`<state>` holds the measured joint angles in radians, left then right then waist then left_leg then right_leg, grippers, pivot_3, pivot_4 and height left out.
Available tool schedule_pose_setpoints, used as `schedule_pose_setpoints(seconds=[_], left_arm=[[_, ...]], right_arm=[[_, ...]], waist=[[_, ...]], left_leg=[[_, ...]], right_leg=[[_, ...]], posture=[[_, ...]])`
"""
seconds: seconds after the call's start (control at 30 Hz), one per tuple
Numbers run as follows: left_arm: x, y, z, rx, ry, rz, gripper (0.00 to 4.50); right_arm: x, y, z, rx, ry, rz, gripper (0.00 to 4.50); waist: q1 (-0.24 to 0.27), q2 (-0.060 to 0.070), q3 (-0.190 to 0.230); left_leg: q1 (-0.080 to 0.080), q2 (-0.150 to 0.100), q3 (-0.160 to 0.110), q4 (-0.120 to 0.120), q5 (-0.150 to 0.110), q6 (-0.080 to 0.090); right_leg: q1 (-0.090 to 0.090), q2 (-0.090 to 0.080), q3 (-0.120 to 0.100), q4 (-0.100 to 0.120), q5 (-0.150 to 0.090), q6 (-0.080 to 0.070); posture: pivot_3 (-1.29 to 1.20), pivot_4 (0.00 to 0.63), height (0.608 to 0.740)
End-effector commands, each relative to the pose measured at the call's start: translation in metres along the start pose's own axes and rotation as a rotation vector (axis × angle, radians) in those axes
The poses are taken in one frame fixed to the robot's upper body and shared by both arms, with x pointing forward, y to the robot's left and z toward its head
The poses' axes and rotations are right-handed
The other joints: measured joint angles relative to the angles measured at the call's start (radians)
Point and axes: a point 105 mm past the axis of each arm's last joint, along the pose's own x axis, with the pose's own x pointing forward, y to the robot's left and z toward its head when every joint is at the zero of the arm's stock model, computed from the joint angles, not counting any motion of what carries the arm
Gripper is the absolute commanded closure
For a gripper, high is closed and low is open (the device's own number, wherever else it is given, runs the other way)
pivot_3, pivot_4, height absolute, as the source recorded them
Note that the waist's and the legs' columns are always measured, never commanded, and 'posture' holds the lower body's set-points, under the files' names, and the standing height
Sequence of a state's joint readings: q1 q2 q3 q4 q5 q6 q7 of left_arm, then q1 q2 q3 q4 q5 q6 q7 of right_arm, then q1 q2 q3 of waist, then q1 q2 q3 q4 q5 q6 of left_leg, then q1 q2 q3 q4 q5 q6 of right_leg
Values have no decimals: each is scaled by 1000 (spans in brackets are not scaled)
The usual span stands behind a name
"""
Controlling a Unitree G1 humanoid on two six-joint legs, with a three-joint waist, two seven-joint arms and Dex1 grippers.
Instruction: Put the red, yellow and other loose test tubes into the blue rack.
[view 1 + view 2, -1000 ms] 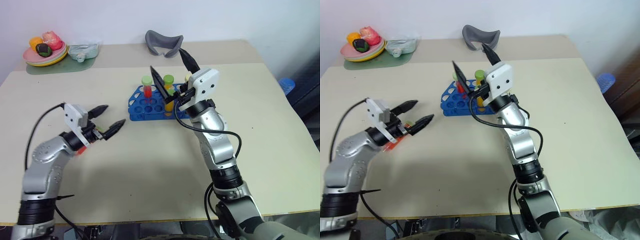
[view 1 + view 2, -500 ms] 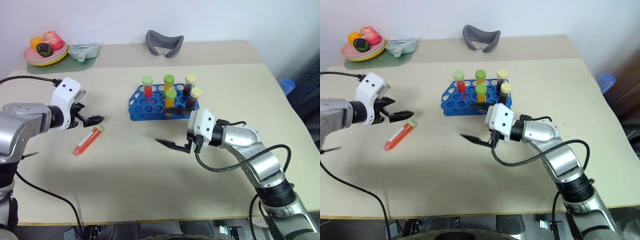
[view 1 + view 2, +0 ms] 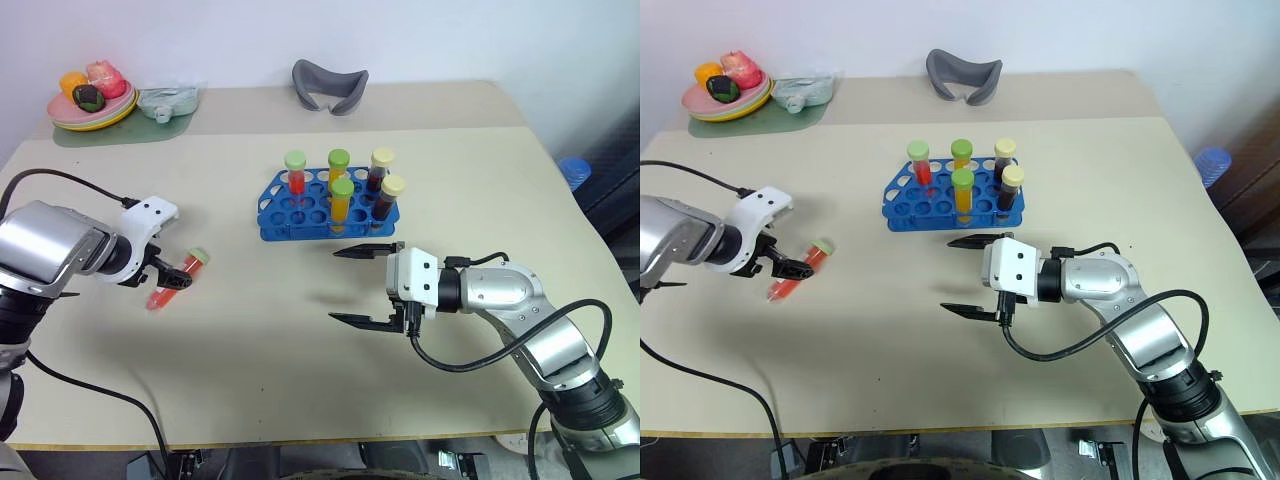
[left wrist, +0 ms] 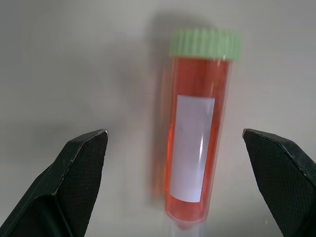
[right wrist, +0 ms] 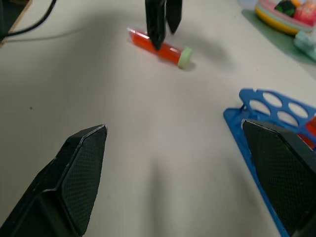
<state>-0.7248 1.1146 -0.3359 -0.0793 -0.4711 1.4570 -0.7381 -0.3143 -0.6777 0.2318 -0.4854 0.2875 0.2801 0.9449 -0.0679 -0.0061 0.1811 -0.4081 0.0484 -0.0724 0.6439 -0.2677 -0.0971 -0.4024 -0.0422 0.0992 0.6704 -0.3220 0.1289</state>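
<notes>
One ribbed-cap red tube (image 4: 195,143) lying between parted left fingers (image 4: 81,168), right fingers (image 5: 81,168) apart

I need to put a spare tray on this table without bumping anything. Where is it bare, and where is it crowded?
Bare: the tabletop along the near edge, between the two arms, and the far right side beyond the blue rack. Crowded: the far left corner with the plate of toy food, around the rack, and the left where the left gripper hangs open over the red tube.

Beige table (image 3: 300,370) — blue rack (image 3: 285,215), red tube (image 3: 175,281), grey headrest (image 3: 329,86), green mat (image 3: 115,130)
</notes>
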Motion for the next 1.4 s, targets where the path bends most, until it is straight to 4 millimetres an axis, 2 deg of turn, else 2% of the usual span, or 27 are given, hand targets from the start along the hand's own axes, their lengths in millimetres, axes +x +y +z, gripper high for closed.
schedule_pose_setpoints(seconds=[0.03, 0.23, 0.6, 0.7, 0.77, 0.97, 1.07, 1.13, 1.3, 1.4], left_arm=[[1, 4, 7, 8, -13, 5, 0], [10, 6, 12, 28, -7, -2, 0], [16, 7, 7, 38, 24, -17, 0], [15, 7, 7, 38, 21, -19, 776], [14, 7, 8, 36, 14, -19, 1629], [12, 5, 11, 30, 5, -22, 1629], [11, 5, 12, 33, -1, -12, 2539], [10, 6, 13, 28, -6, -4, 3404], [7, 8, 17, 16, -30, 10, 3404], [-1, 12, 31, 10, -112, 32, 3404]], right_arm=[[2, 3, 11, -33, -36, -3, 45], [4, 3, 12, -36, -44, -4, 45], [5, 2, 13, -36, -54, -23, 45], [6, 2, 13, -37, -56, -22, 0], [7, 2, 13, -38, -57, -23, 0], [8, 0, 12, -42, -59, -26, 0], [8, 0, 12, -46, -60, -26, 0], [8, 0, 12, -49, -60, -26, 0], [8, -1, 12, -52, -59, -25, 0], [8, -1, 12, -53, -58, -27, 0]], waist=[[1, 0, 0], [1, 0, 0], [0, 0, 0], [0, 0, 0], [0, 0, 0], [-1, 0, 0], [-1, 0, 0], [0, 0, 0], [0, 0, 0], [1, 0, 0]], left_leg=[[0, 0, 0, 0, 0, 0], [0, 0, 0, 0, 0, 0], [0, 0, 0, 2, 0, 0], [0, 0, 0, 2, 0, 0], [0, 0, 0, 2, 0, 0], [0, 0, 0, 2, 0, 0], [0, 0, 0, 2, 0, 0], [0, 0, 0, 2, 0, 0], [0, 0, 0, 2, 0, 0], [0, 0, 0, 2, 0, 0]], right_leg=[[0, 0, 0, 0, 0, 0], [0, 0, 0, 0, 0, 0], [0, 0, 0, 2, 0, 0], [0, 0, 0, 2, 0, 0], [0, 0, 0, 2, 0, 0], [0, 0, 0, 2, 0, 0], [0, 0, 0, 2, 0, 0], [0, 0, 0, 2, 0, 0], [0, 0, 0, 2, 0, 0], [0, 0, 0, 2, 0, 0]], posture=[[0, 150, 740], [0, 150, 740], [0, 150, 740], [0, 150, 740], [0, 150, 740], [0, 150, 740], [0, 150, 740], [0, 150, 740], [0, 150, 740], [0, 150, 740]])
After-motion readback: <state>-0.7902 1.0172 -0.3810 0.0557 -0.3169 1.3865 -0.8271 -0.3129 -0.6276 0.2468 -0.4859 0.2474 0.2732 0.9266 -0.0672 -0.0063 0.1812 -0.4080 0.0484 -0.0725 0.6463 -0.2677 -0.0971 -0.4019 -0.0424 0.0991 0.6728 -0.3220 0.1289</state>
